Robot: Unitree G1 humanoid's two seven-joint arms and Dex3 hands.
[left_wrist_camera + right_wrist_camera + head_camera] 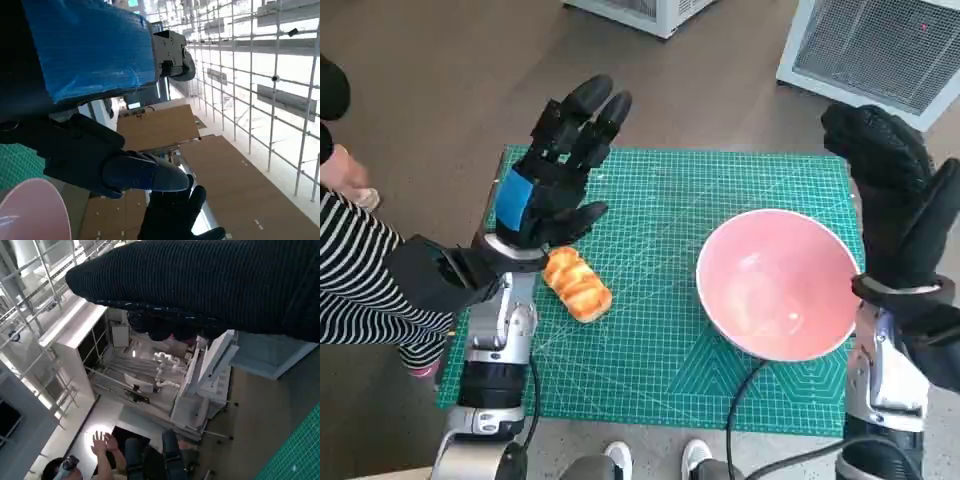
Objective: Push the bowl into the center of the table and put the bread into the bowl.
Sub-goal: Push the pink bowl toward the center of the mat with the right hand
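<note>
Overhead alone, bread (578,284) lies outside bowl (778,285).

No text, label, brand or number can be read in any view. The green cutting mat (720,380) on the counter carries grid and diagonal lines; any printed figures are too small to tell.

Green grid-lined table mat (660,220) under pink bowl (777,284), bread (577,284), perhaps a cable (738,395).

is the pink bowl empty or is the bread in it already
Empty: the pink bowl shows only bare inside, and the bread lies on the green mat beside it.
</note>
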